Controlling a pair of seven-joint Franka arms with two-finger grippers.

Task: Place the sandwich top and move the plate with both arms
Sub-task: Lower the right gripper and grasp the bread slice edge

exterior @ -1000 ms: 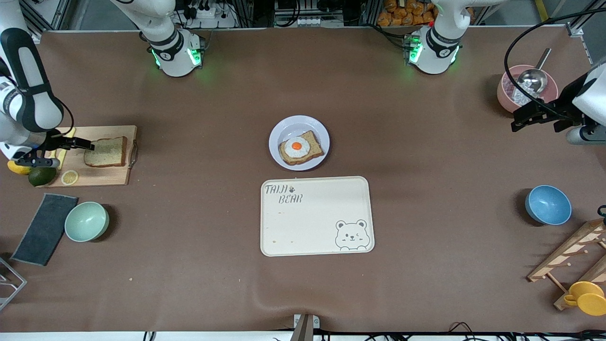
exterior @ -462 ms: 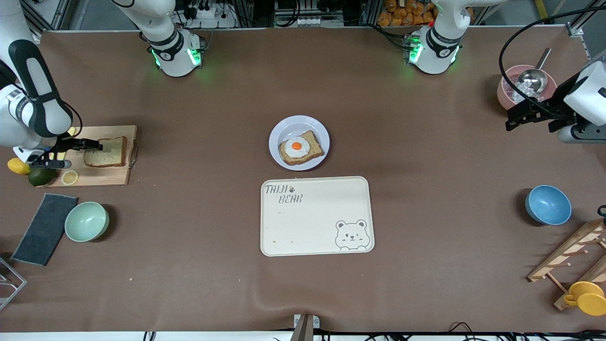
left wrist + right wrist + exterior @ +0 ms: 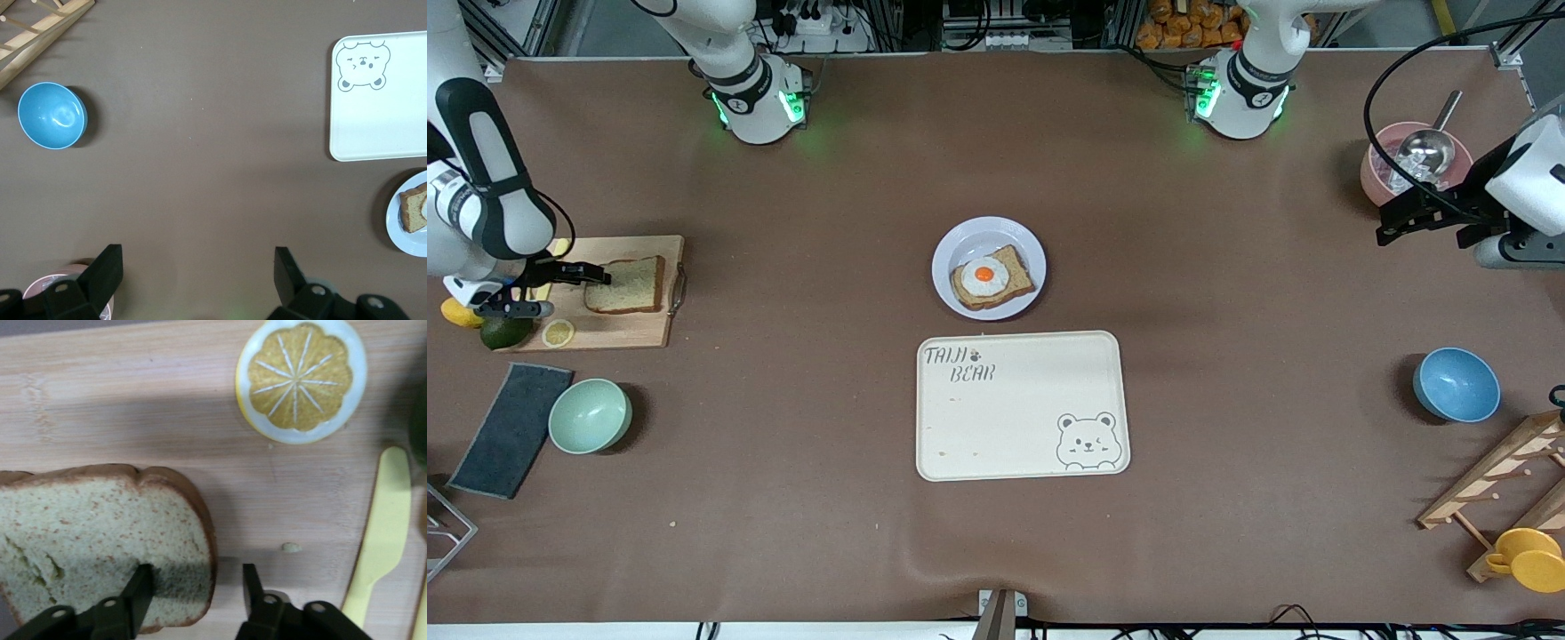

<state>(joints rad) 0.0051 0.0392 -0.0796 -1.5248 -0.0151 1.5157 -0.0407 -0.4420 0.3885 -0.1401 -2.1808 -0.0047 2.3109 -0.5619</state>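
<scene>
Now my right gripper (image 3: 197,590), half-open, straddles the sandwich top's (image 3: 628,284) nine-o'clock crust; next, clamp. My left gripper (image 3: 198,270) waits wide open.

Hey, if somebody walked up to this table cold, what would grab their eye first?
Probably the fried egg on bread on the plate mid-table, just farther from the front camera than the bear tray. Next, the right gripper at the cutting board, jaws straddling the crust edge of the sandwich top. The left gripper waits open beside the pink bowl.
</scene>
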